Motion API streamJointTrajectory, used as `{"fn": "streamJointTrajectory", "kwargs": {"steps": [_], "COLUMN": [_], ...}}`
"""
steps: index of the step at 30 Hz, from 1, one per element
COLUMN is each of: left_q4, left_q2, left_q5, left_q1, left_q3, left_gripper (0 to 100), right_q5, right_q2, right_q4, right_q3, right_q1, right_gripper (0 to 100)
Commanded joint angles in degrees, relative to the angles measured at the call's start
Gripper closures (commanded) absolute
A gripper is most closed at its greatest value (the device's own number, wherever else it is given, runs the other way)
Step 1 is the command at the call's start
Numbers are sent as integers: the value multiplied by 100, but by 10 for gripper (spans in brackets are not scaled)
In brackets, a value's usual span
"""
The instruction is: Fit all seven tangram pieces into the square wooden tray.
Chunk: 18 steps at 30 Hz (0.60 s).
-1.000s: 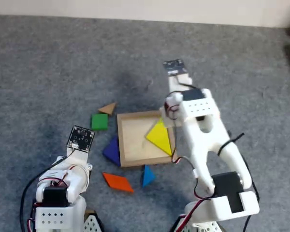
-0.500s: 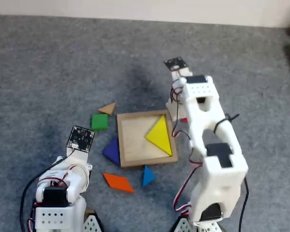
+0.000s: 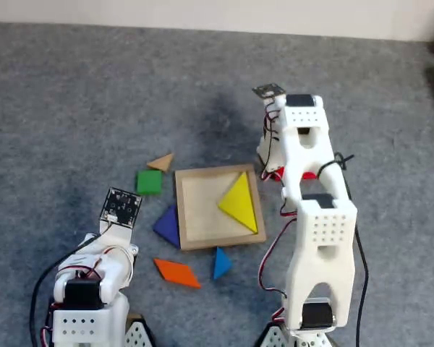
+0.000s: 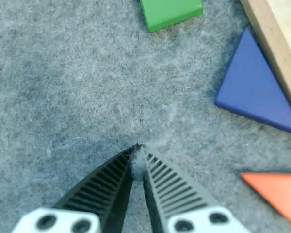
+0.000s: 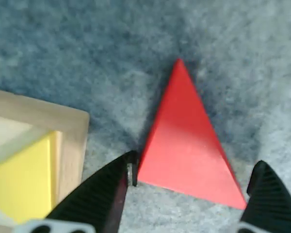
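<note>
From the high view, the task looks barely begun. Only the yellow triangle (image 3: 240,202) lies inside the square wooden tray (image 3: 180,210), pushed towards its 3 o'clock side, and the other six pieces sit on the grey table (image 3: 72,108). Around the tray:
- The tan triangle (image 3: 161,162) is at about 11 o'clock.
- The green square (image 3: 149,181) is at 10 o'clock.
- The dark blue triangle (image 3: 168,225) is at 8 o'clock, against the rim.
- The orange parallelogram (image 3: 177,272) is at 7 o'clock.
- The small blue triangle (image 3: 220,262) is at 6 o'clock, just beside the rim.
- The red triangle (image 3: 278,175) is at 2 o'clock, mostly hidden under the right arm (image 3: 307,144).

In the left wrist view, the left gripper (image 4: 138,148) hangs over bare table with its jaws clenched tip to tip, holding nothing. The green square, the dark blue triangle and the orange parallelogram are all well apart from it.

In the right wrist view, the right gripper (image 5: 194,167) has its jaws spread wide, one on each side of the red triangle's broad end. One tip is at a corner of the piece, touching it or just beside it, I cannot tell which. The other tip stands clear of the far corner. The piece lies flat on the table near the tray's corner and is not yet grasped. Closing on it seems to be the step in hand.
</note>
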Motion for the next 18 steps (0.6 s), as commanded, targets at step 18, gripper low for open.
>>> {"fn": "streamJointTrajectory", "kwargs": {"steps": [18], "left_q4": [18], "left_q2": [-66], "left_q5": [62], "left_q1": [-75], "left_q3": [110], "left_gripper": [995], "right_q5": [791], "right_q2": [409], "right_q4": [884], "right_q3": [-769], "right_q1": [66], "right_gripper": [652]}}
